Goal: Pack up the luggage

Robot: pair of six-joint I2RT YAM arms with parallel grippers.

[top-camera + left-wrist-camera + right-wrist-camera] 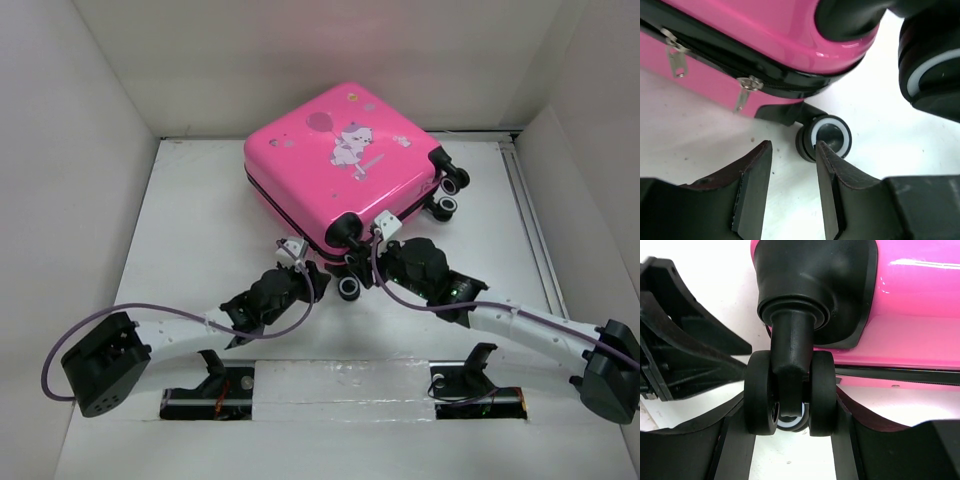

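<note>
The pink luggage [340, 160] lies shut and flat at the back middle of the white table, print side up. My right gripper [365, 258] is at its near corner. In the right wrist view the right gripper [790, 410] is shut on a black double caster wheel [822, 390] under the pink shell [920, 300], a finger pressed on each side. My left gripper [303, 265] hovers just left of that corner. In the left wrist view the left gripper [792, 147] is open over bare table, holding nothing. A lower wheel [832, 137] sits just past its right finger. Two zipper pulls [744, 95] [676, 62] hang from the black zipper trim.
Two more wheels [455, 180] [443, 207] stick out at the luggage's right end. White walls enclose the table on the left, back and right. The left arm's black body [675, 355] sits close beside the held wheel. The arm bases [340, 395] line the near edge.
</note>
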